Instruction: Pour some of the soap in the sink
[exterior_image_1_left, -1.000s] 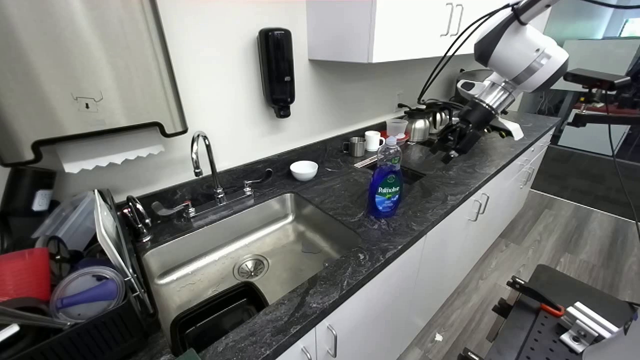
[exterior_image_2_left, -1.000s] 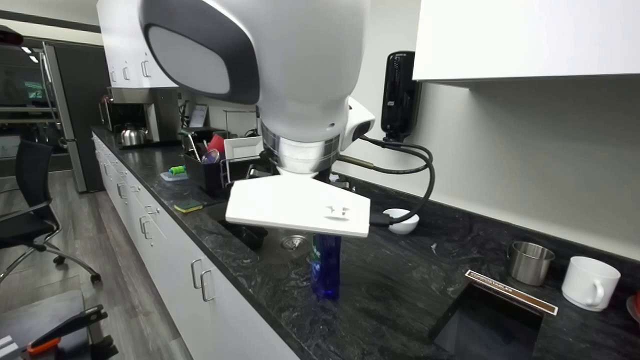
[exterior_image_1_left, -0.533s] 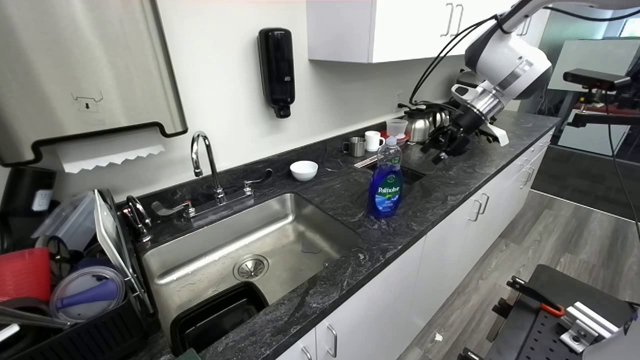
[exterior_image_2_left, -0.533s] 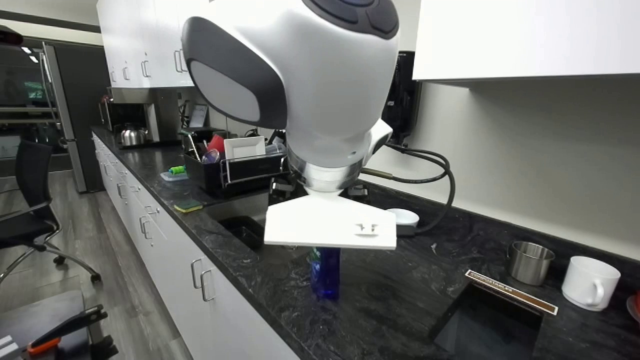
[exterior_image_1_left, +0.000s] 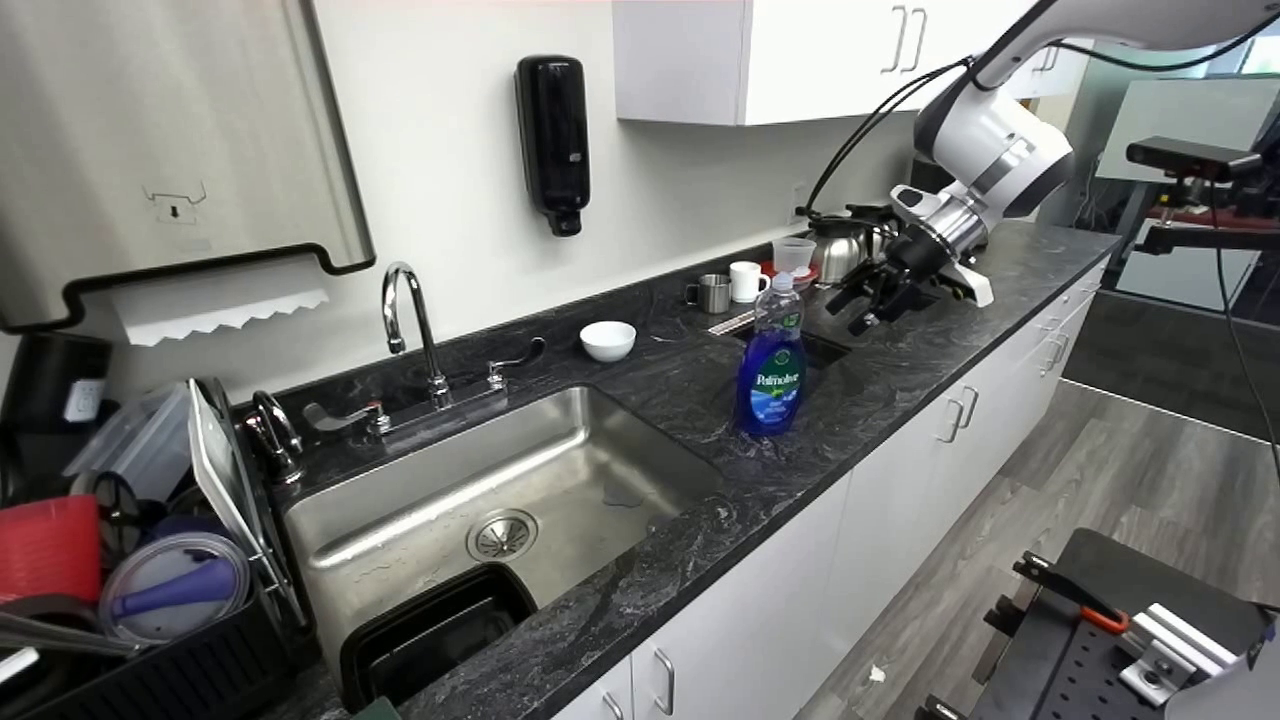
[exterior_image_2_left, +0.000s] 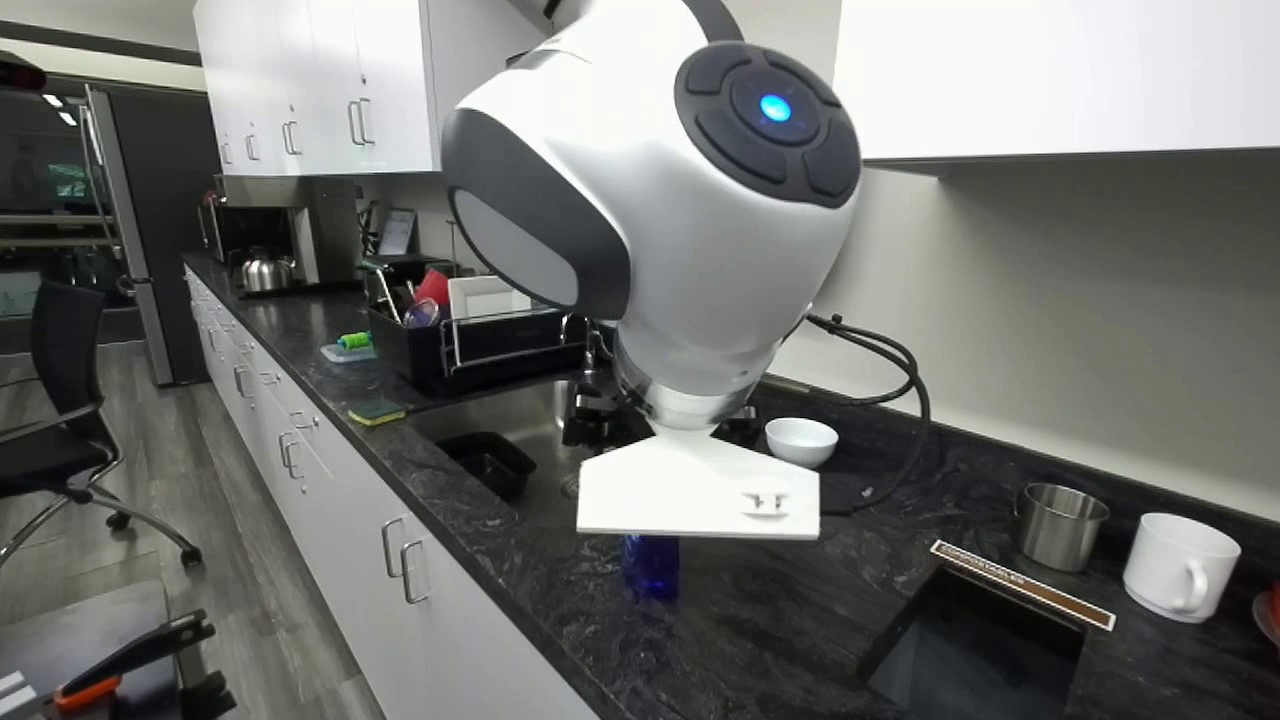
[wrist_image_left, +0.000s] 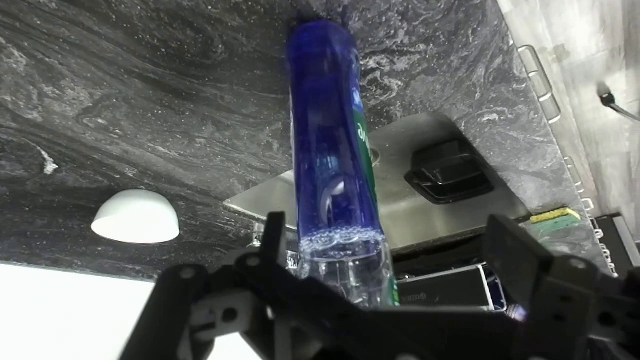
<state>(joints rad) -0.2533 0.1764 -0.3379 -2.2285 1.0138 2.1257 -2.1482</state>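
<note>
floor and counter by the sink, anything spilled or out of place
In an exterior view a small white scrap lies on the grey wood-look floor, like stray litter. Otherwise nothing stands out: the clear plastic bottle of blue soap stands upright on the black marbled counter, and the stainless steel sink merely looks wet.

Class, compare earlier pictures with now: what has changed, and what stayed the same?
In an exterior view, the open tool has moved left and slightly down, nearer the soap bottle. Nothing was grasped or released. The soap bottle, the sink and the white bowl stayed put.
</note>
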